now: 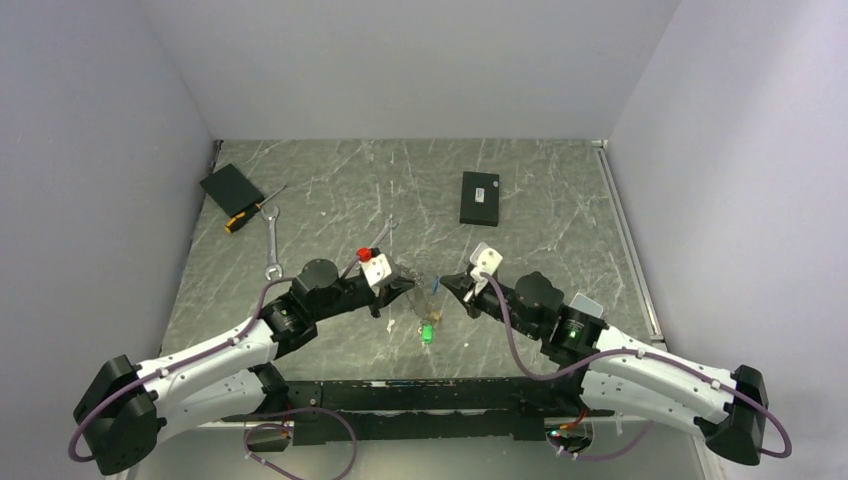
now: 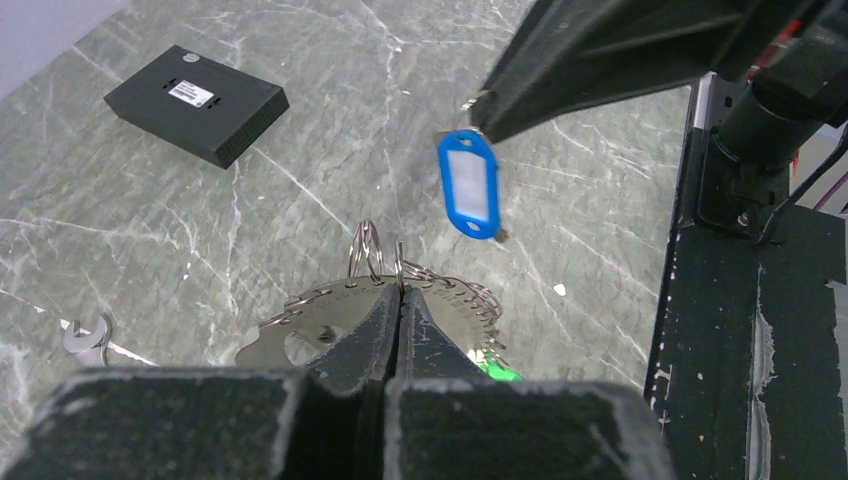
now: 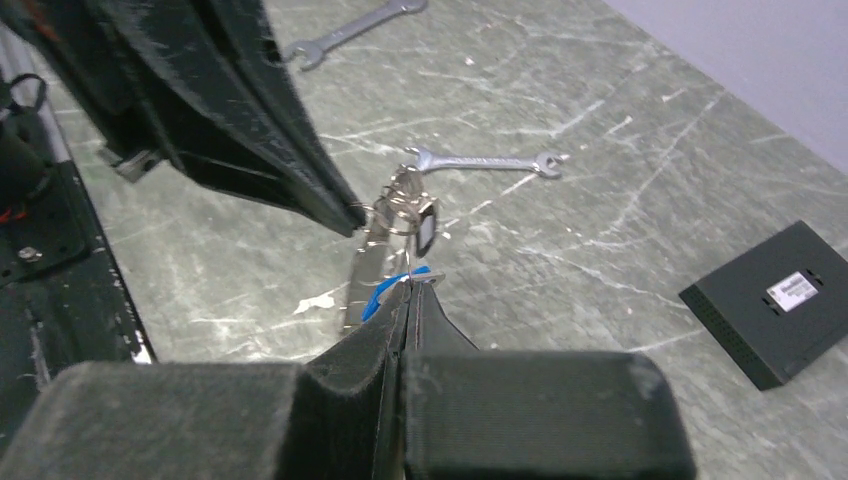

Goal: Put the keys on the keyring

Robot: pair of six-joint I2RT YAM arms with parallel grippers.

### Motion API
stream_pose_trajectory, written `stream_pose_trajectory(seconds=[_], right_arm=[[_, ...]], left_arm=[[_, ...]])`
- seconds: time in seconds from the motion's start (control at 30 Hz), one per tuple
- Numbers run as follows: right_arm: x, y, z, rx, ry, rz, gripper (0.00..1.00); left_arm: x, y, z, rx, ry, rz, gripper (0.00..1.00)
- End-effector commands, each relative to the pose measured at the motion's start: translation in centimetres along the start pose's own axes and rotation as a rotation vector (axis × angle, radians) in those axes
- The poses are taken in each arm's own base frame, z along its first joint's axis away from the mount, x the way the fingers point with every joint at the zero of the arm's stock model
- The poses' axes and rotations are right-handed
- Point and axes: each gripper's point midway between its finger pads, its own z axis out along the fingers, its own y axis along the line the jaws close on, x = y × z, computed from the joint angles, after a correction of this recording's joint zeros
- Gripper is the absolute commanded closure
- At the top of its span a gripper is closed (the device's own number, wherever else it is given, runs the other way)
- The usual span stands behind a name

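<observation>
My left gripper [image 1: 408, 288] [image 2: 400, 287] is shut on the keyring [image 2: 330, 312], a flat silver crescent with small wire rings along its edge, and holds it above the table. A green-headed key [image 1: 427, 331] [image 2: 497, 371] hangs from it, and a black-headed one [image 3: 425, 230] shows in the right wrist view. My right gripper [image 1: 447, 284] [image 3: 409, 284] is shut on the top of a blue-headed key [image 2: 468, 185] [image 3: 385, 293]. It holds this key just beside the keyring [image 3: 397, 205], and the two grippers' tips nearly meet.
A black box [image 1: 480, 197] lies behind, right of centre. A second black box [image 1: 231, 187] with a screwdriver [image 1: 250, 213] lies far left. One silver wrench [image 1: 273, 243] lies left, another [image 3: 480, 161] behind the grippers. A red cap [image 1: 365, 253] sits on the left wrist.
</observation>
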Motion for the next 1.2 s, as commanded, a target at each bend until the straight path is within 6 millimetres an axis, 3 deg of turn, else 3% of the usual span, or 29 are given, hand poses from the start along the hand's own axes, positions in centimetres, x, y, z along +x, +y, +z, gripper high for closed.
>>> stream_pose_trajectory(seconds=[0.0,0.3,0.5,0.63,1.17], right_arm=[[-1.0,-1.1,0.6,0.009,0.035,-0.024,1.00],[-0.7,2.0,1.1,-0.176,0.033,-0.066,1.00],[0.3,1.0,1.5,-0.118,0.078,-0.084,1.00],[0.1,-0.1,1.4,-0.061,0.081,-0.094,1.00],[-0.9,-0.8,1.6,-0.037,0.072,-0.145,1.00]], left_arm=[[-4.1,-0.2,0.0,0.022,-0.123,0.013,1.00],[-5.0,-0.7,0.3,0.028,-0.145,-0.138,1.00],[-5.5,-0.9,0.4,0.032,-0.139,-0.211,1.00],[-5.1,-0.6,0.4,0.008,-0.112,-0.250,1.00],[-4.8,-1.6,1.0,0.065,-0.050,-0.322,1.00]])
